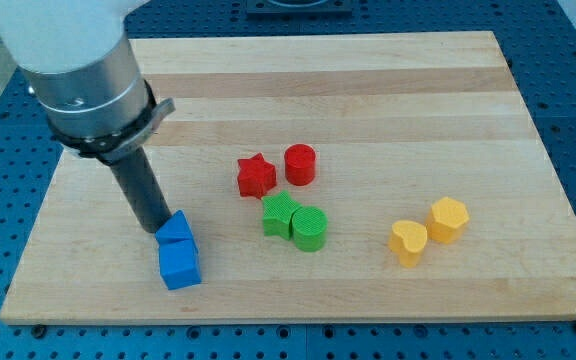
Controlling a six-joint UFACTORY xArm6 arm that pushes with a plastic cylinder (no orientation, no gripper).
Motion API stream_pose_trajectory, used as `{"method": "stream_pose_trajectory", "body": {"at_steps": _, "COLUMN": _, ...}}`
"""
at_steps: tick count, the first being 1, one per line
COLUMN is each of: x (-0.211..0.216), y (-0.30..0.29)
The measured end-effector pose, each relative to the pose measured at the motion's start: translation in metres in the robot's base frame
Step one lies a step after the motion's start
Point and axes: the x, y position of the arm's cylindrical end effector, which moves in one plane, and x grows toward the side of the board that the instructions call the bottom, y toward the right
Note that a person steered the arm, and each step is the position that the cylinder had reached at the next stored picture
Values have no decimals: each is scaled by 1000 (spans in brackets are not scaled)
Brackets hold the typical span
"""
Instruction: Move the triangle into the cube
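A blue triangle block [176, 229] lies at the view's lower left, touching a blue cube [180, 265] just below it. My tip [158, 230] stands right at the triangle's left edge, apparently touching it. The dark rod rises from there up and to the left into the grey arm body [88, 85].
A red star [255, 175] and a red cylinder [300, 164] sit mid-board. A green star [280, 215] and a green cylinder [310, 229] touch below them. A yellow heart [407, 242] and a yellow hexagon [448, 219] lie at the right. The wooden board's bottom edge [298, 318] is near the cube.
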Motion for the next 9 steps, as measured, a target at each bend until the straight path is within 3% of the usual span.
{"method": "stream_pose_trajectory", "body": {"at_steps": 2, "x": -114, "y": -28}}
{"method": "stream_pose_trajectory", "body": {"at_steps": 4, "x": -170, "y": 0}}
{"method": "stream_pose_trajectory", "body": {"at_steps": 5, "x": -146, "y": 0}}
{"method": "stream_pose_trajectory", "body": {"at_steps": 7, "x": 10, "y": 19}}
{"method": "stream_pose_trajectory", "body": {"at_steps": 9, "x": 15, "y": 22}}
